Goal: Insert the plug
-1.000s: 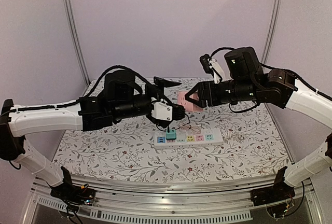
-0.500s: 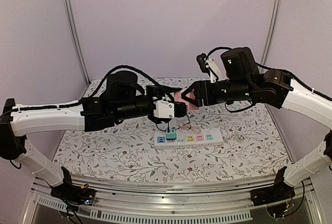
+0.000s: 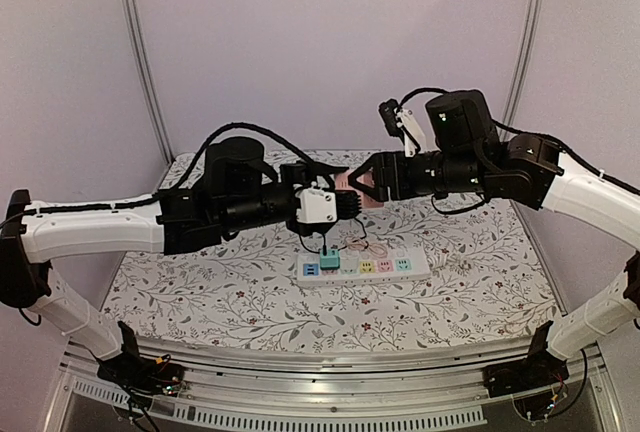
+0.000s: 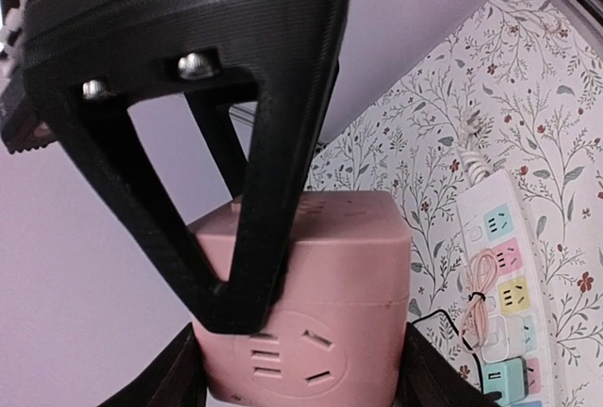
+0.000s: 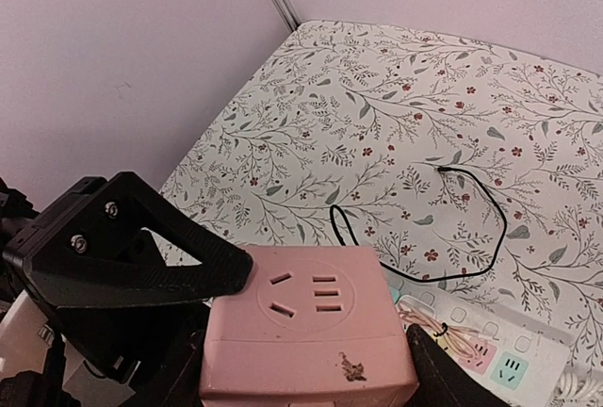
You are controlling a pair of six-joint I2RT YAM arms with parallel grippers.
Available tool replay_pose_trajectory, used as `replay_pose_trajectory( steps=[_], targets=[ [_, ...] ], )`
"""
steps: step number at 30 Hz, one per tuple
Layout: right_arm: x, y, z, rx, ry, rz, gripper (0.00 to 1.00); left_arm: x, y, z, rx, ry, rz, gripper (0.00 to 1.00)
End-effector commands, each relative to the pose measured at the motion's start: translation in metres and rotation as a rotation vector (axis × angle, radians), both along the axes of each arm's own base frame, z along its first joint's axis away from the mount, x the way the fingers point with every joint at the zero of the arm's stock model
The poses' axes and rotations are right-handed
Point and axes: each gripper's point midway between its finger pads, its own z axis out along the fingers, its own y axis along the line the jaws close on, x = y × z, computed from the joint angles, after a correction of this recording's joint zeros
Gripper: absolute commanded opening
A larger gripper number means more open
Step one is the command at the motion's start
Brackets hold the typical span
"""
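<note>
A pink cube socket adapter (image 3: 347,185) hangs in the air above the white power strip (image 3: 390,265), between both arms. My right gripper (image 3: 362,184) is shut on it; in the right wrist view the cube (image 5: 311,322) sits between my fingers with a socket face up. My left gripper (image 3: 343,188) has come in from the left, and its fingers press both sides of the cube (image 4: 330,266) in the left wrist view. The right gripper's black finger (image 4: 273,143) crosses in front there. The cube's prongs are hidden.
The power strip (image 4: 499,237) has coloured sockets, a coiled pink cable (image 5: 448,332) lying on it and a teal plug (image 3: 330,257) near its left end. A thin black cable (image 5: 471,190) loops on the flowered tablecloth behind it.
My left gripper has closed its fingers round the cube. My right gripper has shifted slightly left with the cube.
</note>
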Motion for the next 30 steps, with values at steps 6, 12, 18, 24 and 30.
replay_pose_trajectory(
  steps=[6,12,18,24,30],
  targets=[
    [0.004,0.001,0.003,0.103,-0.003,-0.061,0.71,-0.006,-0.007,0.034,-0.137,-0.053,-0.039,0.00],
    [0.007,0.000,-0.004,0.079,0.003,-0.081,0.77,-0.008,-0.007,0.035,-0.139,-0.079,-0.050,0.00],
    [0.010,-0.011,0.002,0.074,-0.027,-0.122,0.54,-0.007,-0.005,0.032,-0.135,-0.072,-0.047,0.00],
    [0.009,-0.010,-0.001,0.062,-0.014,-0.116,0.01,-0.007,-0.005,0.033,-0.137,-0.086,-0.047,0.00],
    [-0.005,-0.022,0.016,0.070,-0.059,0.043,0.00,0.004,0.014,0.027,-0.164,-0.072,0.036,0.99]
  ],
)
